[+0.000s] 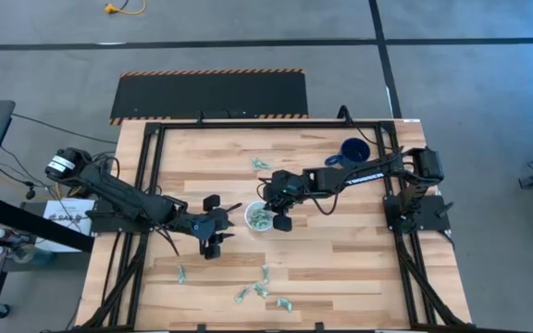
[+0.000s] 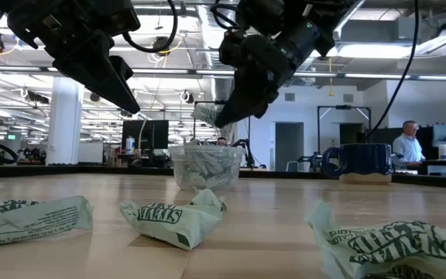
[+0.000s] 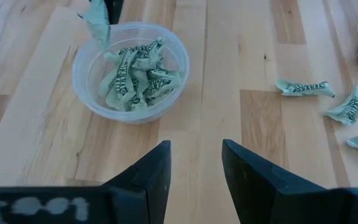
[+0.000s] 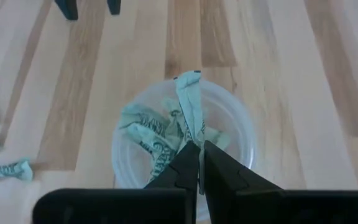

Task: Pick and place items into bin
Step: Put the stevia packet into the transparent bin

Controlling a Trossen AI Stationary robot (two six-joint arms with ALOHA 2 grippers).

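The left gripper [image 1: 218, 218] hangs over the wooden bench [image 1: 340, 268] just left of the bin [image 1: 258, 218], its two dark fingers [image 3: 143, 177] spread apart with nothing between them and pointed toward the cup. Near that arm, toward the near edge of the bench, loose items [image 1: 265, 277] lie scattered: one lone piece to the left and a small cluster nearer the middle. In the low view three of these crinkled green-and-white wrappers [image 2: 175, 216] sit close in the foreground.

At the middle of the bench stands the bin [image 3: 129, 71], a clear round cup, upright and already holding several crumpled pieces [image 4: 148, 140]. The right gripper [image 4: 199, 163] is directly above it, fingers pressed together and pinching one wrapper [image 4: 190, 106], which dangles over the cup's opening; in the low view that piece [image 2: 207, 115] shows just above the rim.

A few more pieces [image 1: 261, 165] lie on the far side of the bin. Further right, near the far right corner of the bench, stands a dark blue mug [image 1: 353, 152], well apart from the cup. In the room beyond, a person [image 2: 407, 147] shows at the right.
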